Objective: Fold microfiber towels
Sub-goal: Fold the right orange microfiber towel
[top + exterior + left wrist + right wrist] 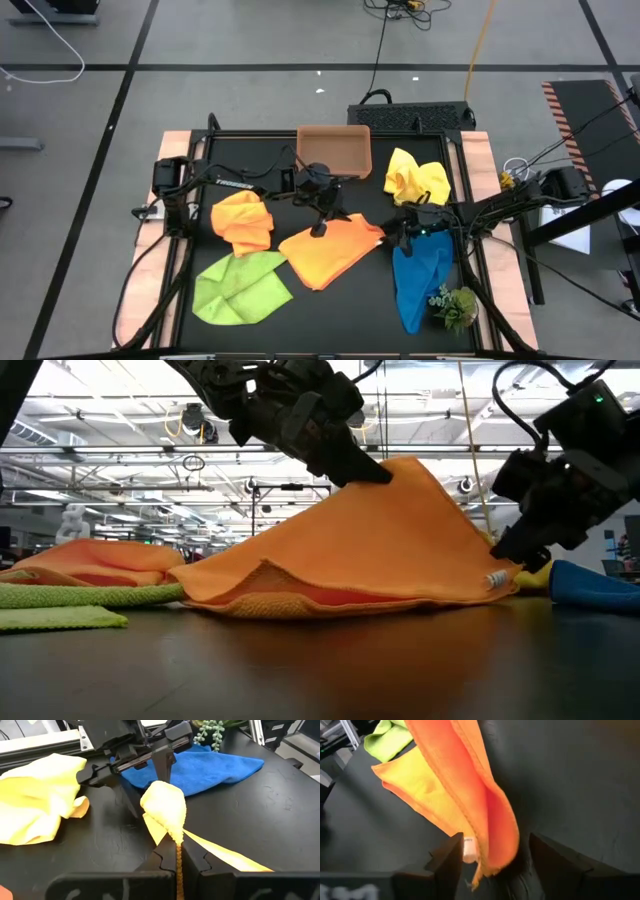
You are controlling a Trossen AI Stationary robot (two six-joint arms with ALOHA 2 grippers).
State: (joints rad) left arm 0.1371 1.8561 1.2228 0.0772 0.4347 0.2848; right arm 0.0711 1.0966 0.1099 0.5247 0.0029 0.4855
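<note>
The orange towel [330, 252] lies mid-table, one edge lifted in a tent by the left gripper [318, 230], pinched tight on its hem. The right gripper [490, 857] stands with fingers apart around the opposite corner, not gripping. The cloth looks light, limp and drapey; corners and hems likely offer the surest hold.

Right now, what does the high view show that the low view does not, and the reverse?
Only the high view shows the terracotta-brown tray, the crumpled yellow towel, the plant sprig, and the table's whole layout.

Only the low view shows how the orange towel rises off the table like a tent, pinched at its peak by the left gripper, with a small white tag at its edge.

Both show the lime green towel, the blue towel and the right gripper beside the orange towel's edge.
</note>
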